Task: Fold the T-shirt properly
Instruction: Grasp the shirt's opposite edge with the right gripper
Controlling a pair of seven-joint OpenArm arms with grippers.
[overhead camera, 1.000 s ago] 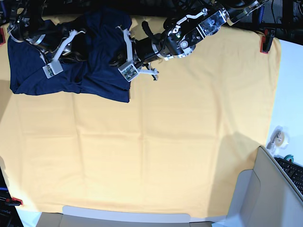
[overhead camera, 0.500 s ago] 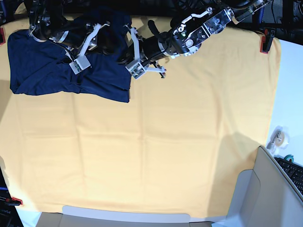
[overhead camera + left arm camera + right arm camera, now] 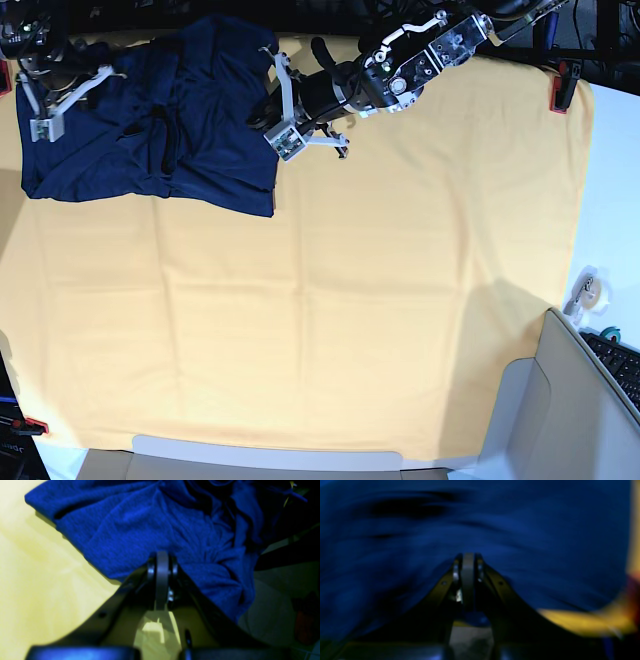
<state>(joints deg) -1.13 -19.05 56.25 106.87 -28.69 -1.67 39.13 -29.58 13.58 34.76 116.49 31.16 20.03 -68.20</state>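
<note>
The dark navy T-shirt (image 3: 150,140) lies crumpled at the far left corner of the yellow table cloth (image 3: 330,300). My left gripper (image 3: 262,98) is at the shirt's right edge. In the left wrist view it (image 3: 162,556) is shut, and its tips hover over the T-shirt (image 3: 155,522). My right arm's white camera bracket (image 3: 60,100) hangs over the shirt's upper left part. In the blurred right wrist view the right gripper (image 3: 468,556) is shut, with T-shirt (image 3: 520,530) fabric filling the picture around it.
Red clamps (image 3: 560,90) hold the cloth at the table's corners. To the right stand a tape roll (image 3: 586,290), a keyboard (image 3: 620,365) and a pale box (image 3: 560,410). The table's far edge runs just behind the shirt.
The right arm has swung left, from over the shirt's middle to its upper left edge, uncovering a creased middle. The left arm has hardly moved.
</note>
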